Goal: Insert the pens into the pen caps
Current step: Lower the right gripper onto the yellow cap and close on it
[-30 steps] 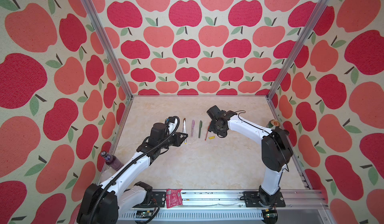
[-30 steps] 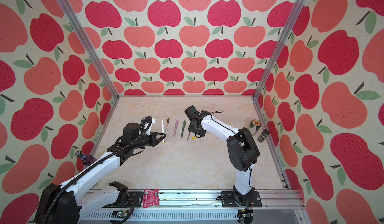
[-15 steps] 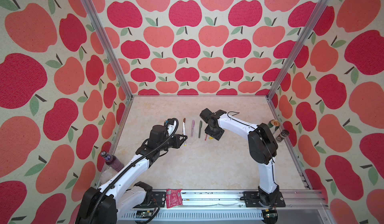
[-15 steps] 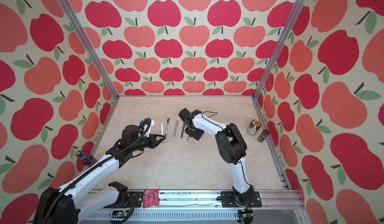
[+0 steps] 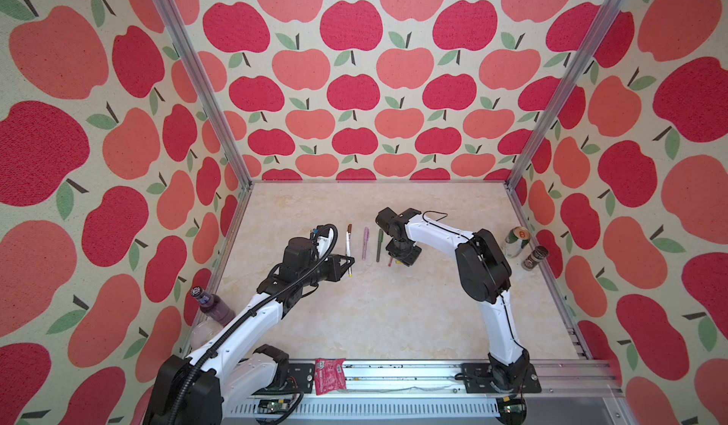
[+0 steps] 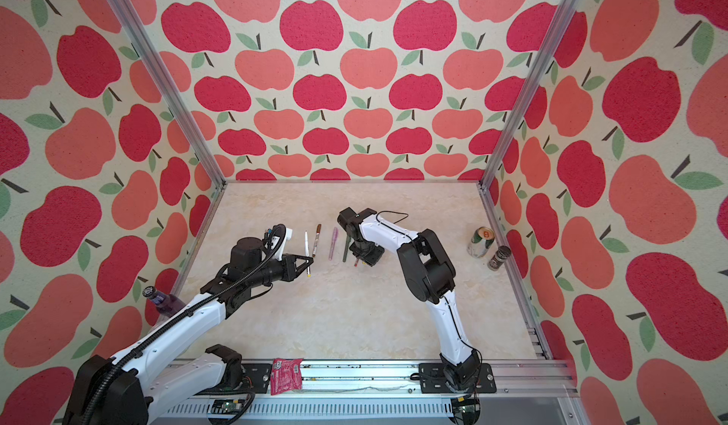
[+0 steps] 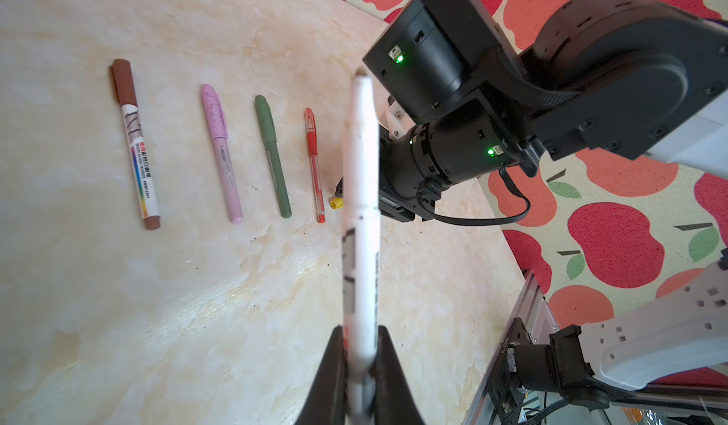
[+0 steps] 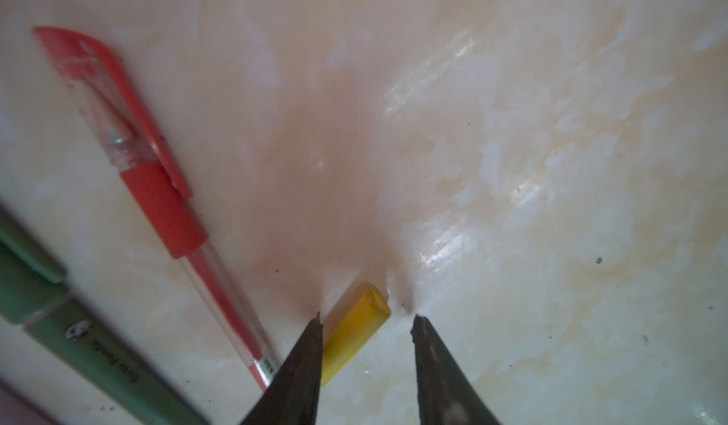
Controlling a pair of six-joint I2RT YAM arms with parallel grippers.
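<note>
**Containers.** A green-and-white metal can with an orange top (image 5: 517, 242) and a dark cylindrical jar (image 5: 535, 257) are standing upright just beside each other at the right wall. A purple plastic bottle with a dark cap (image 5: 208, 305) is standing by the left wall. Their contents cannot be told.

**Surface.** A glossy cream bench with a marble pattern (image 5: 394, 312) is carrying the items.

**Pens, lying in a parallel row, apart, each capped.**
- A white-barrelled marker with a brown cap (image 7: 134, 143).
- A matte lilac-pink pen (image 7: 220, 155).
- A matte dark green pen (image 7: 272, 155).
- A slim clear-barrelled red pen (image 7: 314, 159).

**Held item.** The left claw (image 7: 359, 330) is clenching one end of a smooth white-barrelled pen (image 7: 360, 206), which is hanging above the bench.

**Cap.** A short stubby yellow plastic pen cap (image 8: 356, 332) is lying flat just beside the red pen's lower end.

**Right claw.** The right claw (image 8: 367, 318) is standing released, with its dark tapered tips down at the bench and straddling the yellow cap. One finger is sitting against the cap's side or nearly so, and the other is standing apart from it.
</note>
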